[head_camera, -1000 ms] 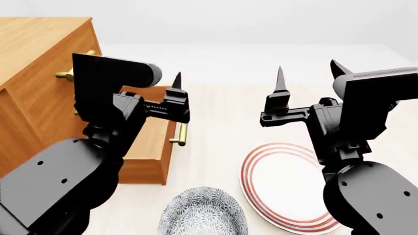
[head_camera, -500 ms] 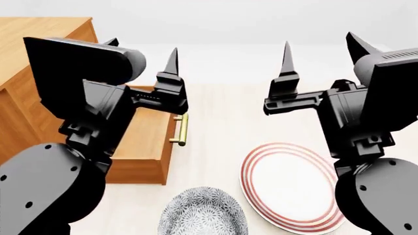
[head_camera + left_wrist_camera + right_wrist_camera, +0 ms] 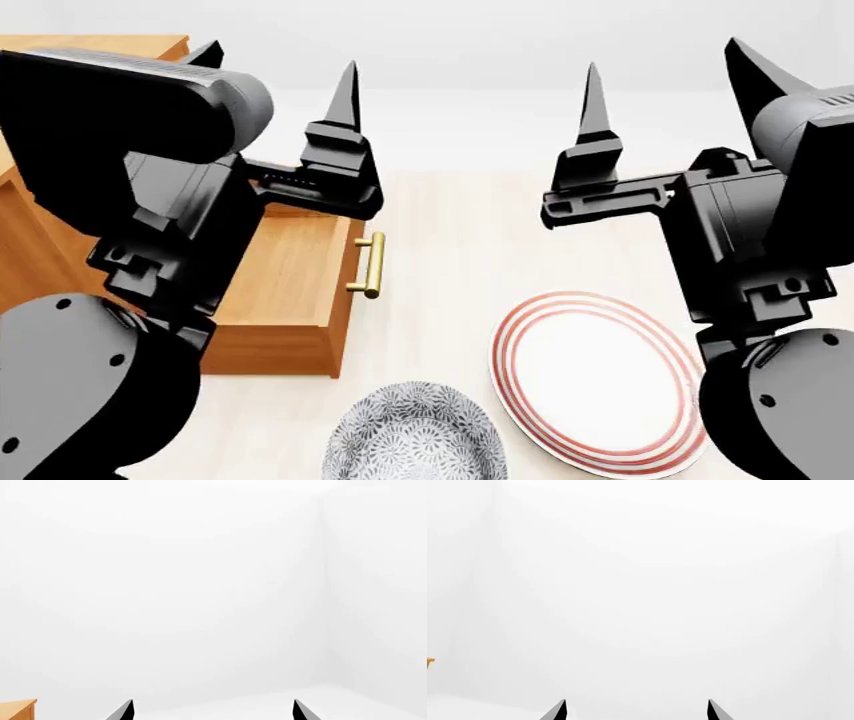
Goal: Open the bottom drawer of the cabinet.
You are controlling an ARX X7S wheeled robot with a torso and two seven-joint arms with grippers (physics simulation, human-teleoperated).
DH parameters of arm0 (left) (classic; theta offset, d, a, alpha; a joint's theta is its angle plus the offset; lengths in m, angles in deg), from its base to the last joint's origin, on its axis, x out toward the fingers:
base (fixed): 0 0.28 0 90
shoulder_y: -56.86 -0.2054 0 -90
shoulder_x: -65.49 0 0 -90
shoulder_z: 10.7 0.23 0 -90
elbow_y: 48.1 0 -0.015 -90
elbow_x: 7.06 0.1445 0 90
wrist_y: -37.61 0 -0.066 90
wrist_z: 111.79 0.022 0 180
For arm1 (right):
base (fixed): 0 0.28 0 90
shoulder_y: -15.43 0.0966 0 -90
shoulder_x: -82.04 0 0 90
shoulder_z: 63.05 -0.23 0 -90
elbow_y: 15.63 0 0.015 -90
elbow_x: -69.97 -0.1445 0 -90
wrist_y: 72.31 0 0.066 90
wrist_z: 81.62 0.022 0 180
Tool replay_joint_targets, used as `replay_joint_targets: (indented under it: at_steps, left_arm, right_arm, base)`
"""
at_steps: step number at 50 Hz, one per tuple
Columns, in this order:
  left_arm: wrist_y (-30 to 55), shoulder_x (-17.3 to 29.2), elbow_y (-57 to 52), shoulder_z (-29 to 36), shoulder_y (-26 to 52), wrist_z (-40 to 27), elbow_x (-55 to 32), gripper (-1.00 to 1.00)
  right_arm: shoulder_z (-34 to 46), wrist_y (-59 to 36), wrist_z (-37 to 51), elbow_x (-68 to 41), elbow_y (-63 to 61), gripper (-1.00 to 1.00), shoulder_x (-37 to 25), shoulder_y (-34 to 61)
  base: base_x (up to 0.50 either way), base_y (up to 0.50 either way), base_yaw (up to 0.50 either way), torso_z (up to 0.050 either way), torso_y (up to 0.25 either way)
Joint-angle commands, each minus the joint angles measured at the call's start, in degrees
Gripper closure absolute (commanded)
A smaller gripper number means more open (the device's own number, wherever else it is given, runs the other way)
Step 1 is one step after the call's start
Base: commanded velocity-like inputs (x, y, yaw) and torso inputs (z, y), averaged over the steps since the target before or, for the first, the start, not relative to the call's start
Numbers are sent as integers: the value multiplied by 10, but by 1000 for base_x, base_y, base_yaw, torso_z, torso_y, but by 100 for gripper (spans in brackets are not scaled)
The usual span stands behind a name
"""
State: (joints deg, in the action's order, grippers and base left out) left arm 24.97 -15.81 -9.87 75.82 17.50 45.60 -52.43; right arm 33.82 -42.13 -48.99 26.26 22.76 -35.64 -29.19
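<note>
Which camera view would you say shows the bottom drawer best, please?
The head view: the bottom drawer shows pulled out, brass handle visible. Both wrist views show only an orange wood corner at the edge, not the drawer itself.

Both arms are matte black. Each ends in a boxy wrist housing above a rounded, bulbous link dotted with small screw holes. The left gripper (image 3: pixel 274 85) and right gripper (image 3: pixel 674 85) carry slim, pointed black fingers.
</note>
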Motion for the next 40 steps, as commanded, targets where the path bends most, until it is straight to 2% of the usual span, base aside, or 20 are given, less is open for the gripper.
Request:
replay_joint_targets:
  at_steps: [1, 24, 40]
  left_arm:
    - [-2, 2, -1, -2, 11, -11, -13, -100]
    - [46, -8, -22, -40, 56, -61, -95, -100]
    - [33, 4, -22, -36, 60, -83, -123, -100]
  right_arm:
    - [-7, -16, 10, -21, -13, -100, -1, 17]
    - [-32, -64, 52, -96, -45, -100, 0, 72]
    - [-61, -79, 88, -166, -65, -100, -5, 111]
  base:
    - [0, 0, 0, 0, 0]
    - [0, 0, 0, 0, 0]
    - [0, 0, 0, 0, 0]
